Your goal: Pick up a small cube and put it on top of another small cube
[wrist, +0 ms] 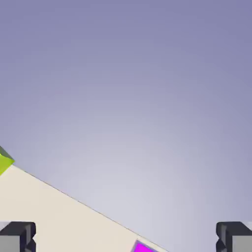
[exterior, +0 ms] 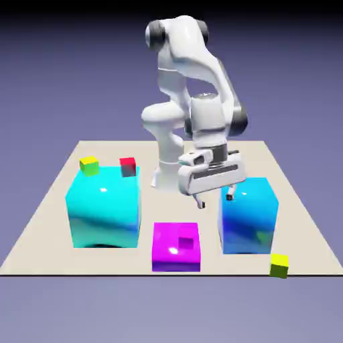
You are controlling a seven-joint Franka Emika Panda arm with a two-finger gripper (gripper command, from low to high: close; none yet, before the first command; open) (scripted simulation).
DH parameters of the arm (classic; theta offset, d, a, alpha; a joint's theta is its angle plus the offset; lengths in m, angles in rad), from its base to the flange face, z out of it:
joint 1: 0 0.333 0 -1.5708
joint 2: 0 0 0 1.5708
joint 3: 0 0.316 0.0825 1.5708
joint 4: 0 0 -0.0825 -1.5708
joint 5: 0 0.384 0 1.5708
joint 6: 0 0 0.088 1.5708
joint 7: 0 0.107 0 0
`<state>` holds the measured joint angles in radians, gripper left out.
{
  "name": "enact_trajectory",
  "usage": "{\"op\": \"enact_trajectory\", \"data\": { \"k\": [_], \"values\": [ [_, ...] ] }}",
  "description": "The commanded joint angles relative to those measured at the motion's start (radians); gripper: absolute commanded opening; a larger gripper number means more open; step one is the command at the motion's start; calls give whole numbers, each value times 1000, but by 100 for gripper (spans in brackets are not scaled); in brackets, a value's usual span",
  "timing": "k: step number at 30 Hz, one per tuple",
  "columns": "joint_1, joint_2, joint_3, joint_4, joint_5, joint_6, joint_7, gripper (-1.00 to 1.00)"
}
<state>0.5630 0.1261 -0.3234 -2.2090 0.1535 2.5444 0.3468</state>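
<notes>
Two small yellow-green cubes are in the exterior view. One (exterior: 89, 165) sits on top of the big cyan block (exterior: 104, 214), the other (exterior: 279, 265) lies on the table near the front right corner. The small red cube (exterior: 128, 166) also rests on the cyan block, to the right of the first. My gripper (exterior: 214, 197) hangs open and empty in mid-air beside the blue block (exterior: 248, 216), far from all three. In the hand view the fingertips (wrist: 17, 236) stand wide apart, and a yellow-green cube (wrist: 4, 160) peeks in at the left edge.
A low magenta block (exterior: 177, 246) stands at the front middle of the beige table (exterior: 47, 228), and a sliver of the block (wrist: 143, 247) shows in the hand view. The table's edge (wrist: 74, 199) runs diagonally there, with plain backdrop beyond.
</notes>
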Motion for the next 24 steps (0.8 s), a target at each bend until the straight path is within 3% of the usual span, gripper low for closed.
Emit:
{"op": "enact_trajectory", "data": {
  "k": [1,21,24],
  "values": [
    [27,36,-17,31,8,-26,-21,0],
    [598,761,-354,657,168,-539,-431,0],
    [597,804,-343,654,185,-503,-444,0]
  ]
}}
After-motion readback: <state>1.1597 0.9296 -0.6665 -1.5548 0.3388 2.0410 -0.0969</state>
